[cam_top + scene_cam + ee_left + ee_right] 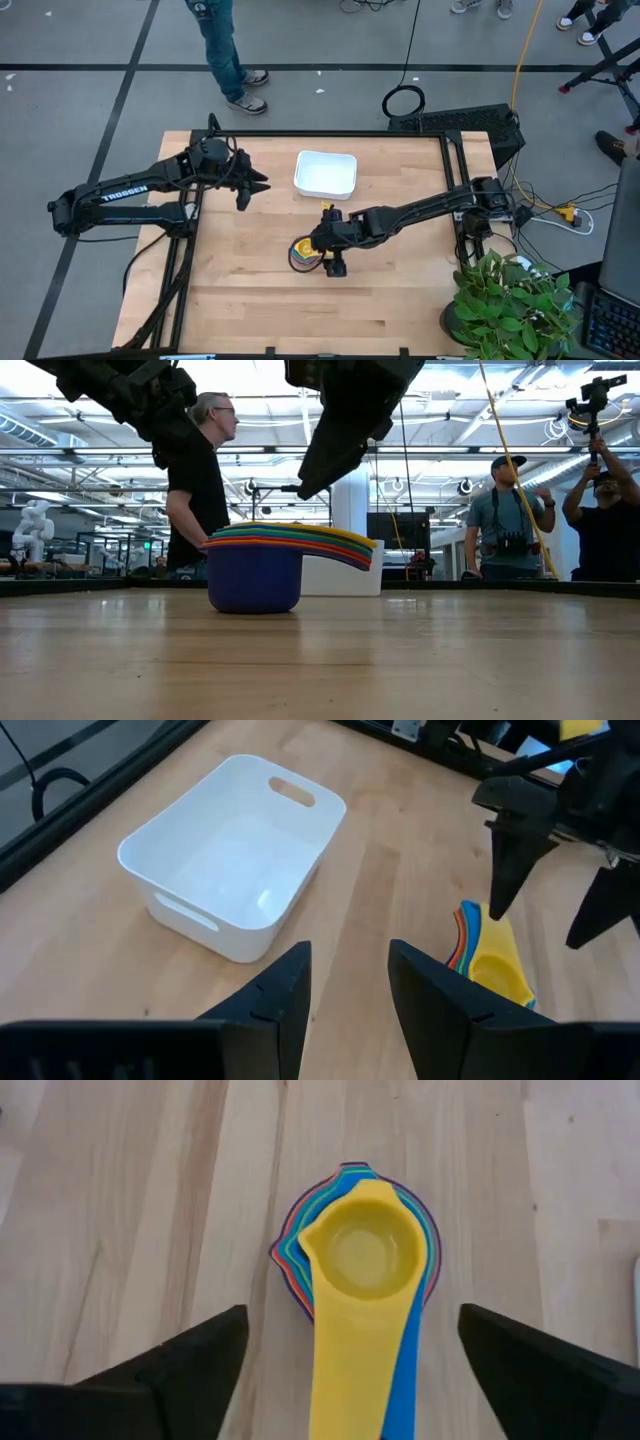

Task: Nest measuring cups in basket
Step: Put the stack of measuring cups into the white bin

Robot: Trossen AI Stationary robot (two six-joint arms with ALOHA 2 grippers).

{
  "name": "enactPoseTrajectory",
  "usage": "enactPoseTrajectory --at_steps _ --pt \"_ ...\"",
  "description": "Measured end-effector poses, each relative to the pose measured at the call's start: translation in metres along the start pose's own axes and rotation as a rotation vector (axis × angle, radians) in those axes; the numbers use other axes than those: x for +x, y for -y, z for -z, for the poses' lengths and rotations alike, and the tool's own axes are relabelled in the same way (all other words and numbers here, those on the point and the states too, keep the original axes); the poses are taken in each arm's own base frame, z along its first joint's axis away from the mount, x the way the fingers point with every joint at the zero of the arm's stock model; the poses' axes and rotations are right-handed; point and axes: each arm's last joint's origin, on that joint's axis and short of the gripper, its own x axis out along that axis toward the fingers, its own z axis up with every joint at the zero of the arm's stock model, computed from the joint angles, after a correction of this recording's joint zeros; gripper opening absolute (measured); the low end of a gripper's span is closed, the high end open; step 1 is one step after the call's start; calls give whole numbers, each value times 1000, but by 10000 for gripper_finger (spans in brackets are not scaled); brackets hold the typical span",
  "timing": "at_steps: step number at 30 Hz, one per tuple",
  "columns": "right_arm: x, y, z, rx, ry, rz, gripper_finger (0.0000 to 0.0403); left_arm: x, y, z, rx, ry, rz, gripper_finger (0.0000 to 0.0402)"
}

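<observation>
One wooden table (400, 300) fills the scene, people standing beyond. The white basket (325, 173) sits empty at the far side. The nested measuring cups (360, 1260) rest nearer, outside it. Right gripper (345, 1345) hovers above them, jaws wide; left gripper (345, 970) waits left, jaws narrow, holding nothing.

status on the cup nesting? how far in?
Done: the measuring cups sit nested in one stack, yellow on top, on the table. In hand: nothing; the right gripper hangs open above the stack, the left gripper waits near the basket. Left: getting the stack into the empty basket.
</observation>
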Motion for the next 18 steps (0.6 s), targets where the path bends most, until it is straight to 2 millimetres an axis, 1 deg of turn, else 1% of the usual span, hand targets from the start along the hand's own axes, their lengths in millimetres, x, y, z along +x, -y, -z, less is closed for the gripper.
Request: enactPoseTrajectory --at_steps 2,5,8,10,15,18 --pt "4 1 1 16 -9 1 365 0 0 0 0 0 0 136" --pt "20 2 7 38 -57 7 382 0 0 0 2 1 0 136" --pt "37 2 15 30 -110 13 388 0 0 0 1 0 0 136" --pt "45 2 18 28 -131 15 389 0 0 0 1 -3 0 136" --pt "52 3 22 17 -156 21 388 0 0 1 5 -7 0 136" --pt "51 5 22 18 -156 24 371 0 0 1 8 -6 0 136"
